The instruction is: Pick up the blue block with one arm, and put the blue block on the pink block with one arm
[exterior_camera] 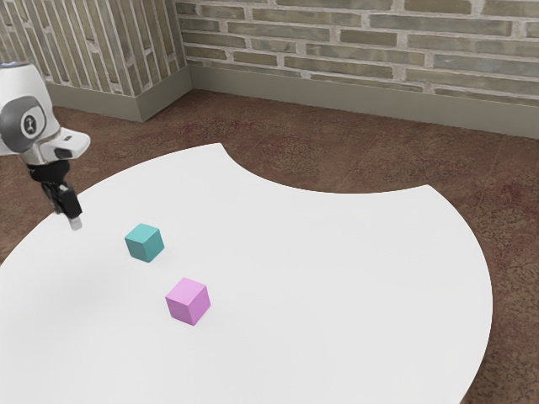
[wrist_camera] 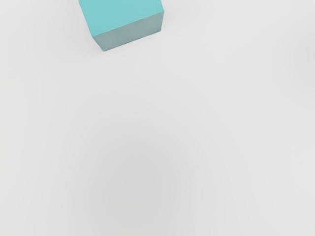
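Room for moving was wide on the white desk: most of its top lay bare, above all toward the exterior view's right. Its far edge curved inward in a broad scoop, and its right edge rounded off over the brown floor, with a brick wall behind.

The arm came in at the exterior view's left. Its jaws pointed down, hanging above the desk close to that left edge; whether they were open or closed could not be told.

The blue block sat flat on the desk, to the right of the jaws in the exterior view, near them but clear of them. In the wrist view the same block lay ahead of the hand, with bare desk beneath.

The pink block rested nearer the camera, near the blue one but not touching it.

By count: one blue block, one pink block, one arm, one desk.
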{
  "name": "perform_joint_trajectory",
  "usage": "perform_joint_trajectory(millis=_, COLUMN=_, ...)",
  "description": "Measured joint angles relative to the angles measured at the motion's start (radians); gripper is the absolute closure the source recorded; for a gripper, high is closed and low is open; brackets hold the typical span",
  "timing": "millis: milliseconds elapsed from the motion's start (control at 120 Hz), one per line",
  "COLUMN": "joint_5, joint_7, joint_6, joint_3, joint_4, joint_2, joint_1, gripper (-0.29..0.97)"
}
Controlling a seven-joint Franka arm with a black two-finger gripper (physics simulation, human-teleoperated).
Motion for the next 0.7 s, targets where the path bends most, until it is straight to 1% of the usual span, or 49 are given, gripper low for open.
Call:
perform_joint_trajectory(millis=117, joint_5=-0.003, joint_7=-0.102, joint_6=0.094, joint_3=0.001, joint_4=-0.066, joint_2=0.029, joint_1=-0.006, gripper=0.0)
perform_joint_trajectory(millis=267, joint_5=-0.003, joint_7=-0.25, joint_6=0.163, joint_3=0.001, joint_4=-0.08, joint_2=0.051, joint_1=0.005, gripper=0.0)
perform_joint_trajectory(millis=300, joint_5=0.008, joint_7=-0.281, joint_6=0.175, joint_3=0.001, joint_4=-0.076, joint_2=0.07, joint_1=0.01, gripper=0.0)
perform_joint_trajectory(millis=392, joint_5=0.06, joint_7=-0.354, joint_6=0.197, joint_3=0.0, joint_4=-0.011, joint_2=0.136, joint_1=0.023, gripper=0.0)
perform_joint_trajectory(millis=475, joint_5=0.084, joint_7=-0.406, joint_6=0.209, joint_3=-0.001, joint_4=0.056, joint_2=0.182, joint_1=-0.003, gripper=0.0)
perform_joint_trajectory(millis=575, joint_5=0.083, joint_7=-0.452, joint_6=0.2, joint_3=-0.003, joint_4=0.136, joint_2=0.252, joint_1=-0.05, gripper=0.0)
perform_joint_trajectory(millis=700, joint_5=0.056, joint_7=-0.501, joint_6=0.179, joint_3=-0.004, joint_4=0.173, joint_2=0.302, joint_1=-0.06, gripper=0.0)
